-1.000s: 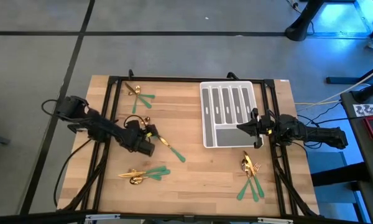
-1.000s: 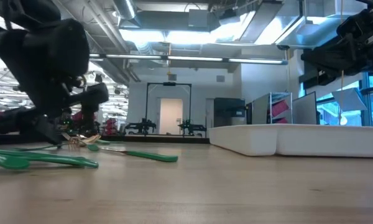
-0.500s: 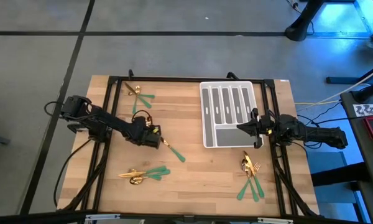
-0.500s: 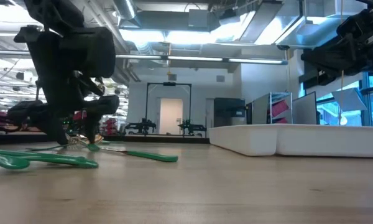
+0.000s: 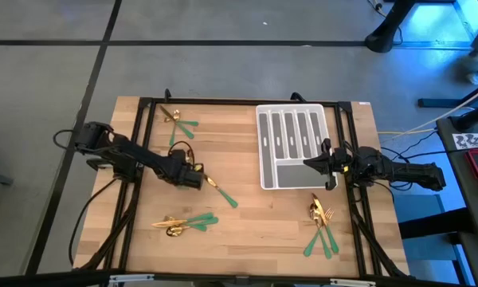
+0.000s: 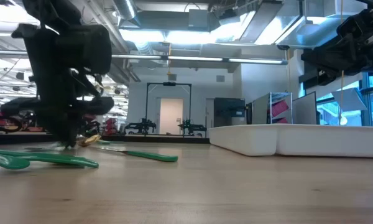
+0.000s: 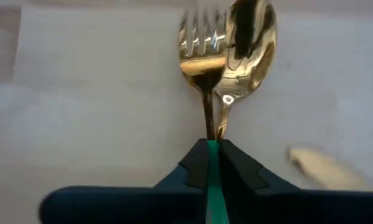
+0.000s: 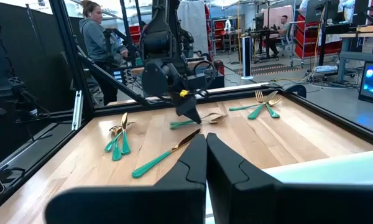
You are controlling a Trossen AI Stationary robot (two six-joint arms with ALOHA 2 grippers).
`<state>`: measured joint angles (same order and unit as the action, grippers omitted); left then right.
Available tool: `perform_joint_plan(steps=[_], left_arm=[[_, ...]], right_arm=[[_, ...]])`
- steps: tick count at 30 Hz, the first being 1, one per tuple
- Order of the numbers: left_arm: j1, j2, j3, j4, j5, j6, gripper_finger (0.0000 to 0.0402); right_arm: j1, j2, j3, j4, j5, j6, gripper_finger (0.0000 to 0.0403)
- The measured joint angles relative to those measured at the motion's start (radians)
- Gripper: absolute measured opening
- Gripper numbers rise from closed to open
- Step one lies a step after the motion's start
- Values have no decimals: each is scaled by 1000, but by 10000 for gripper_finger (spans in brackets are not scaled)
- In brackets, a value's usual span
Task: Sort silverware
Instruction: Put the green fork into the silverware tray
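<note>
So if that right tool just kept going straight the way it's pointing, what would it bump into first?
Probably the knife lying out on the wood ahead of the shut right tool. It points across the tray toward the left arm, whose tool is farther along. Depth is hard to judge, though.

High view: cam overhead, looks straight down, takes in whole table [image 5: 247, 231] w/ both arms, plus floor past three edges.

Low view: cam at tabletop height, looks level across the wood into the room behind; tray [image 6: 298, 138] side-on at right.

Left wrist view: very close, aimed down at the wood, a gold fork [image 7: 199, 46] and spoon [image 7: 248, 43] fill the frame.

Right wrist view: looks across the table from the tray's side toward the left arm [image 8: 165, 59] and room beyond; shares the scattered silverware [image 8: 165, 152] w/ high view.
</note>
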<state>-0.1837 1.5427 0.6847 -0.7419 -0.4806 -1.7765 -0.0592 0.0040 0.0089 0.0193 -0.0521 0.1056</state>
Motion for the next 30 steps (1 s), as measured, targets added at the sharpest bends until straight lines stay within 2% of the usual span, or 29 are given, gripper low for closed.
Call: perform_joint_plan(steps=[7,11,14,18,23,26,30], left_arm=[[-12,-137,0,-51,-1,84,20],[-31,-200,-1,-95,-9,144,11],[-41,-209,-31,-44,-16,203,6],[-45,-183,-118,103,-12,279,12],[-46,-175,-180,139,-30,290,22],[-51,-175,-185,138,-30,320,36],[-50,-186,-187,152,-16,350,81]], right_arm=[[0,0,0,0,0,0,1],[0,0,0,0,0,0,1],[0,0,0,0,0,0,1],[0,0,0,0,0,0,1],[0,0,0,0,0,0,1],[0,0,0,0,0,0,1],[0,0,0,0,0,0,1]])
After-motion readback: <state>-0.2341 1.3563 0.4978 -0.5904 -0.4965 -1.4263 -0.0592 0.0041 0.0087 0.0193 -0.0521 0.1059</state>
